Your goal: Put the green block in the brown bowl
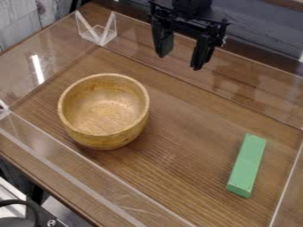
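The green block point(247, 165) lies flat on the wooden table at the right, its long side running towards the front edge. The brown bowl point(104, 110), round and light tan with visible grain, stands at the left of the middle and holds nothing. My gripper point(182, 51) hangs at the top of the view, pointing down, well above and behind both things. Its black fingers point(160, 44) stand apart with nothing between them, so it is open.
Clear acrylic walls point(48, 66) run around the table top. A clear folded plastic stand point(97, 28) sits at the back left. The table's front edge runs along the bottom left, with dark gear point(24, 213) below it.
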### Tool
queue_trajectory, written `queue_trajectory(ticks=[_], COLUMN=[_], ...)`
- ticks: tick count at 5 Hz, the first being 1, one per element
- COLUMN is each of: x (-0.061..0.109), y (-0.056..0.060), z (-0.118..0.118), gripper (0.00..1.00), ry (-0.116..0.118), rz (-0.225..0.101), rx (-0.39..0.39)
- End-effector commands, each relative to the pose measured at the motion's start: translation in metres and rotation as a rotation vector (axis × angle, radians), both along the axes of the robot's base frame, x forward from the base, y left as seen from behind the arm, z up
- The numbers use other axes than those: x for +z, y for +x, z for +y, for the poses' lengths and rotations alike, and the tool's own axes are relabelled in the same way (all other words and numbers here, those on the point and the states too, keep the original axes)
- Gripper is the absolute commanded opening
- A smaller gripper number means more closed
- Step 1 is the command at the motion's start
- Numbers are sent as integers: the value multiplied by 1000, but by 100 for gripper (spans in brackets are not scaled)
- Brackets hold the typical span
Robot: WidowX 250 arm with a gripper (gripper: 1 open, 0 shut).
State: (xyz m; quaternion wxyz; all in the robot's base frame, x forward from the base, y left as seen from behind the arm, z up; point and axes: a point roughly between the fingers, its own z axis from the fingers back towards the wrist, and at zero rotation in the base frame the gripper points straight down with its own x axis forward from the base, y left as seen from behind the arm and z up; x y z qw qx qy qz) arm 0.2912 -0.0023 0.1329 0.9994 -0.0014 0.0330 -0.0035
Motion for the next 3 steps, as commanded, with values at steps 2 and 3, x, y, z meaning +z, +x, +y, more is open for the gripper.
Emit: queue_trajectory(ticks=[2, 3], x=[-24, -39], y=[-13, -23], z=[-53, -93], gripper=[100, 100], ry=[-32, -47], rz=[13, 6], rx=[-43, -63])
